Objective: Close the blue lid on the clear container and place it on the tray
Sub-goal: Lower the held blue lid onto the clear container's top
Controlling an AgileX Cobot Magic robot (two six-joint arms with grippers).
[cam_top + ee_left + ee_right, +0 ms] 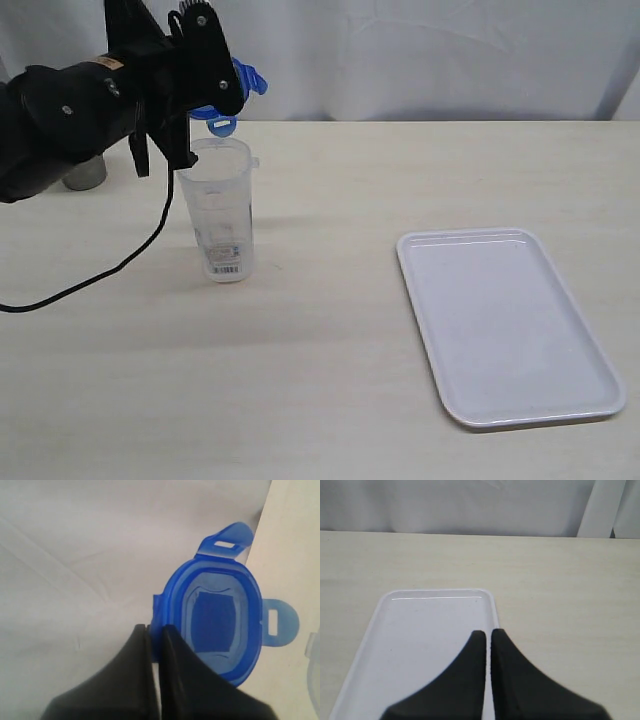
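Nearest, in the lower right of the exterior view, the flat white rectangular plastic tray (pixel 510 330) lies on the pale wood-grain table (pixel 320 340) with nothing on it. The right wrist view shows the right gripper (pixel 485 632) short of this tray (pixel 420 630), its 2 black fingers pressed together with nothing between them.

Further back, left of centre, the tall transparent plastic container (pixel 222 215) stands upright, well apart from the tray, its mouth open and a barcode sticker low on its side.

Just above that mouth, in the upper left, the left gripper (pixel 212 92) holds the small bright blue plastic lid (pixel 246 80) tilted, 1 flap hanging close to the rim. In the left wrist view the left gripper (pixel 155 628) pinches the lid (pixel 215 625) by its edge, underside showing.

Behind the black arm, at the far left, part of a grey metal cup (pixel 85 172) stands before a white curtain (pixel 420 50).
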